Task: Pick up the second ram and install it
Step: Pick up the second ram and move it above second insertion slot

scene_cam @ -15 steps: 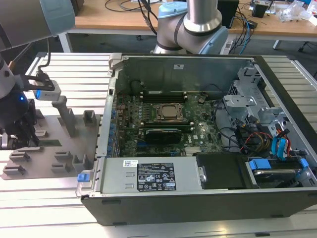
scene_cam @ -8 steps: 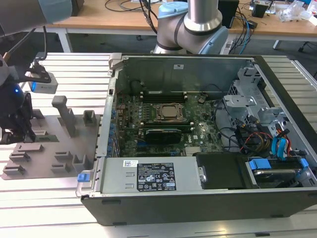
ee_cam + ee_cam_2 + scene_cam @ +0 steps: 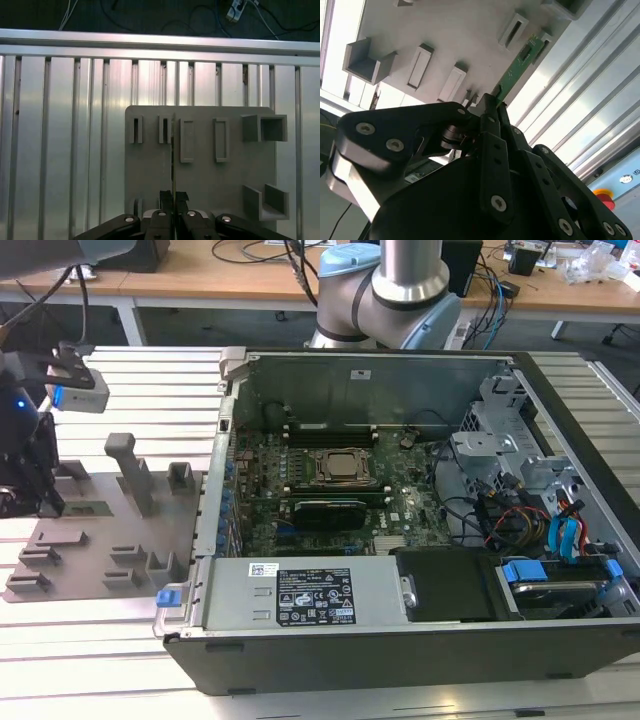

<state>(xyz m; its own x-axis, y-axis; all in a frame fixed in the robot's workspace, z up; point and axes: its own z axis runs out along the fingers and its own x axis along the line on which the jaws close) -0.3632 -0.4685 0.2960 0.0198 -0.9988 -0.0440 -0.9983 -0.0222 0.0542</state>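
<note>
Over fixture, jaws (downward) clamp second ram.

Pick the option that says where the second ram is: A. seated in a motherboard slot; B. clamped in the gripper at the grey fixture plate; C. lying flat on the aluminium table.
B: in both wrist views the gripper is shut on the second ram, with the grey fixture plate behind it.
</note>
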